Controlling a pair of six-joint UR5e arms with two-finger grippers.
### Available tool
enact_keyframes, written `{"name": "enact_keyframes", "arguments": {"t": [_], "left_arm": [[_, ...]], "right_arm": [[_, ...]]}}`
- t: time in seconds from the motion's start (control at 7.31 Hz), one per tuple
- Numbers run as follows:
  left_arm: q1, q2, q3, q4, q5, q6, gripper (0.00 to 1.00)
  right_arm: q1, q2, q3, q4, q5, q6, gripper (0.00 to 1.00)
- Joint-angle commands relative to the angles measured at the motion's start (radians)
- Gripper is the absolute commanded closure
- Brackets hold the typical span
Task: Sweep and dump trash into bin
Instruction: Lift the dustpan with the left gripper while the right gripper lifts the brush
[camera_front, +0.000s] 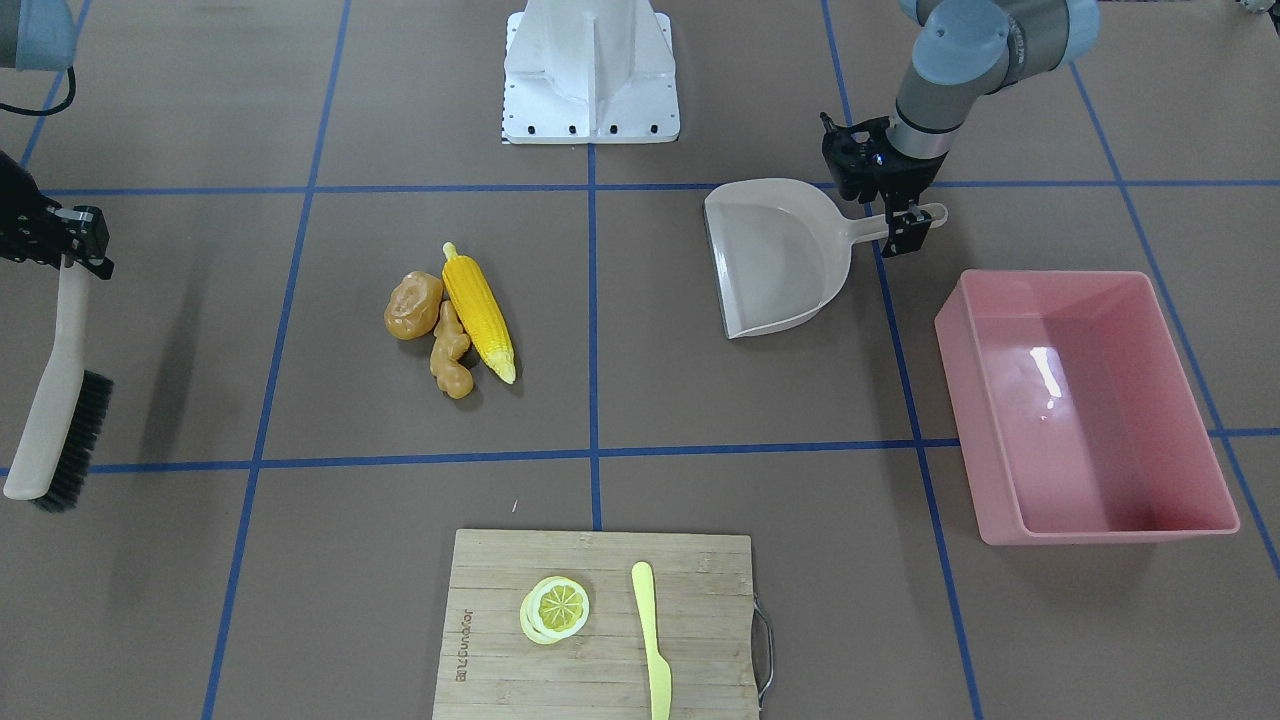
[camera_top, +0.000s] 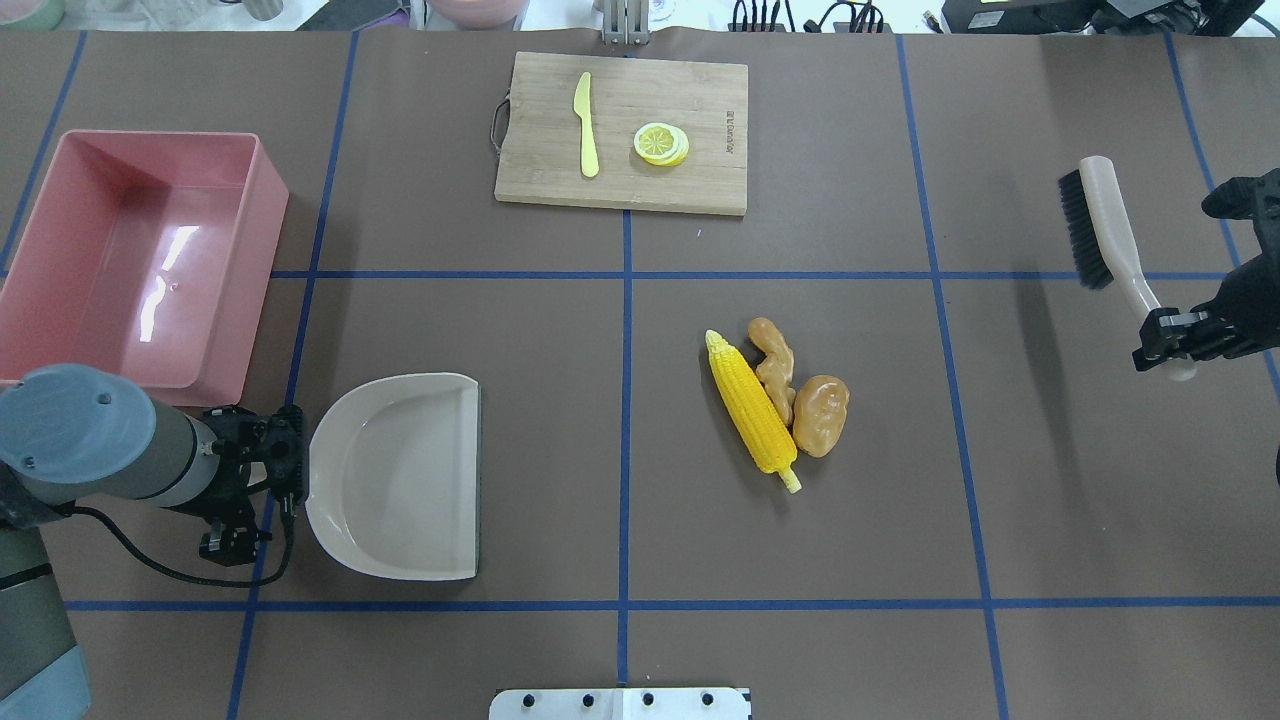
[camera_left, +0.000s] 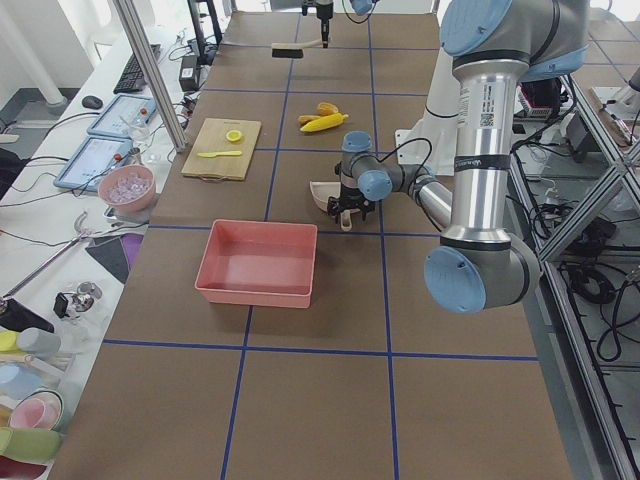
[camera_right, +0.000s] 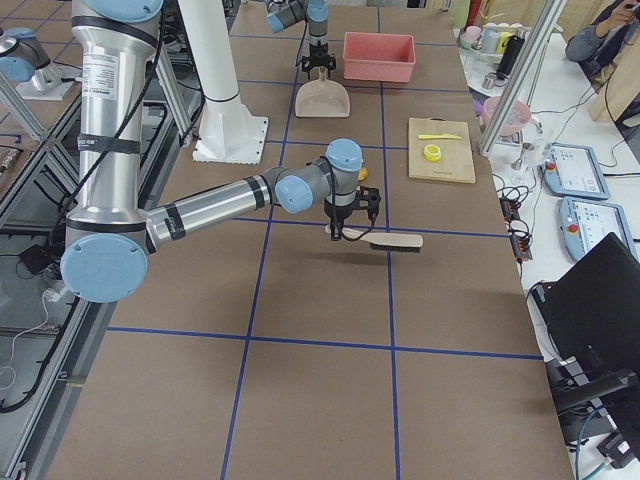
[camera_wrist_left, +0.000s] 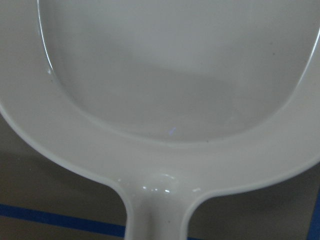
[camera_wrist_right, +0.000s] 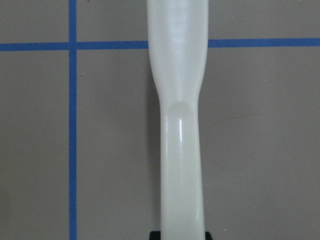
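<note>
The trash lies together mid-table: a yellow corn cob (camera_front: 478, 310) (camera_top: 750, 405), a brown potato (camera_front: 412, 305) (camera_top: 822, 415) and a tan ginger root (camera_front: 450, 355) (camera_top: 775, 365). The pink bin (camera_front: 1090, 440) (camera_top: 150, 260) stands empty at my left. My left gripper (camera_front: 905, 225) (camera_top: 285, 470) is starting to close around the handle of a beige dustpan (camera_front: 775, 255) (camera_top: 400, 480) (camera_wrist_left: 165, 75), whose mouth faces the trash. My right gripper (camera_front: 75, 245) (camera_top: 1170, 350) is shut on the handle of a brush (camera_front: 55, 400) (camera_top: 1105, 220) (camera_wrist_right: 180, 150), held above the table far right of the trash.
A wooden cutting board (camera_front: 490, 650) (camera_top: 700, 110) at the table's far edge carries a lemon slice (camera_front: 555, 608) and a yellow knife (camera_front: 652, 640). The white robot base (camera_front: 592, 70) stands at the near edge. Blue tape lines grid the brown table.
</note>
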Motion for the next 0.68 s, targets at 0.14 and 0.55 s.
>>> {"name": "enact_keyframes", "arguments": {"t": [0.14,0.55], "left_arm": [[0.0,0.014,0.004,-0.08,-0.001,0.001,0.06],[-0.008,0.015,-0.01,-0.084,-0.005,0.001,1.0]], "right_arm": [[0.019,-0.018,0.054,-0.034,0.013,-0.083,1.0],[0.051,-0.021,0.076,-0.027,0.157,-0.087,1.0]]}}
